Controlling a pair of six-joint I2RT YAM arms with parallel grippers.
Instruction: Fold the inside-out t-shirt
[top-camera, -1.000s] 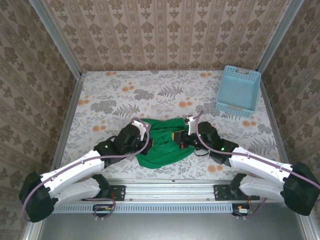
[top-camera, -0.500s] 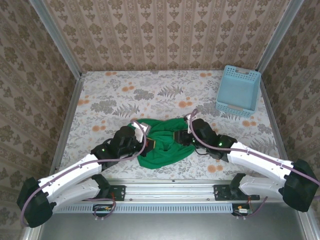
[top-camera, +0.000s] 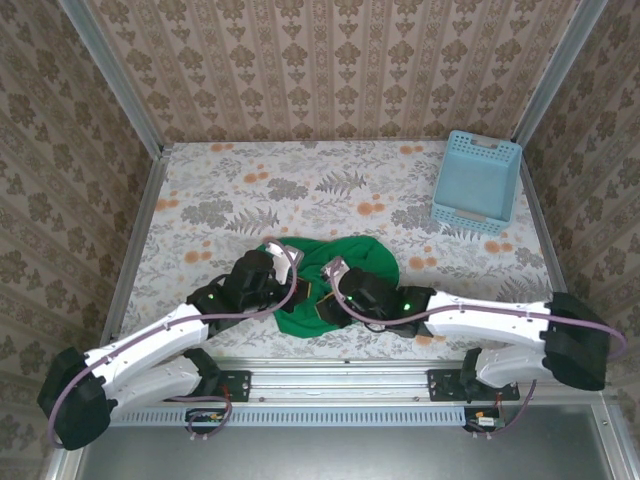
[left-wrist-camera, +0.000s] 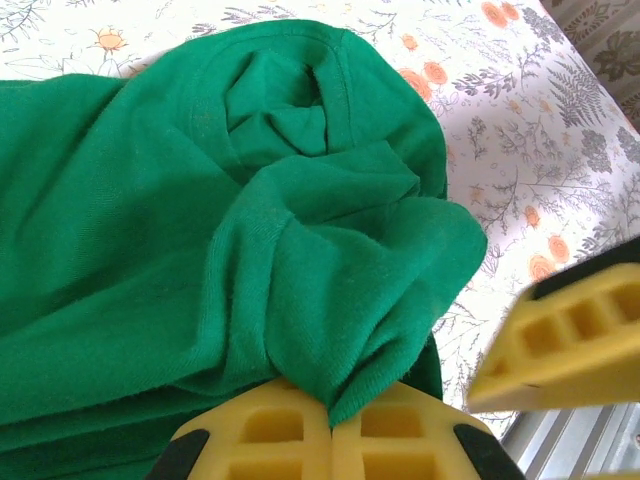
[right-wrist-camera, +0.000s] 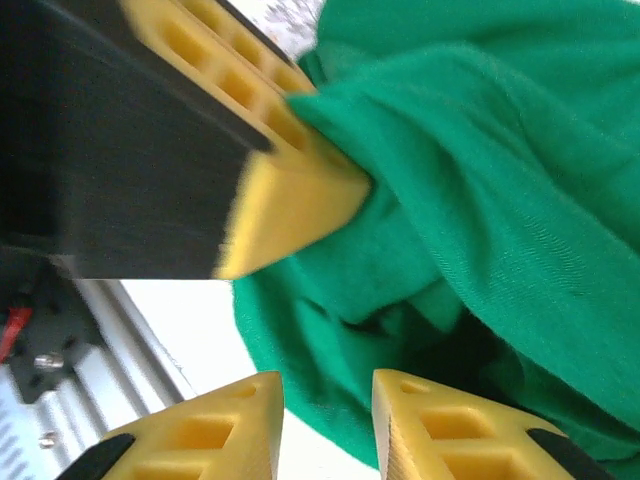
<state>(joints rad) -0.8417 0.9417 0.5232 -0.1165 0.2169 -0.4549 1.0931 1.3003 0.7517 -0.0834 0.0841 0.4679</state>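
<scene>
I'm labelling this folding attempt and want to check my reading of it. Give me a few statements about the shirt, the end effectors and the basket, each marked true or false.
1. The left end effector is shut on a fold of the t-shirt. True.
2. The t-shirt lies spread out flat on the table. False: it is bunched up and wrinkled near the table's near edge.
3. The basket stands at the far right of the table, apart from the t-shirt. True.
4. The right end effector is clamped shut. False: its jaws stand apart, right beside the cloth.
5. The t-shirt is blue. False: it is bright green.
</scene>
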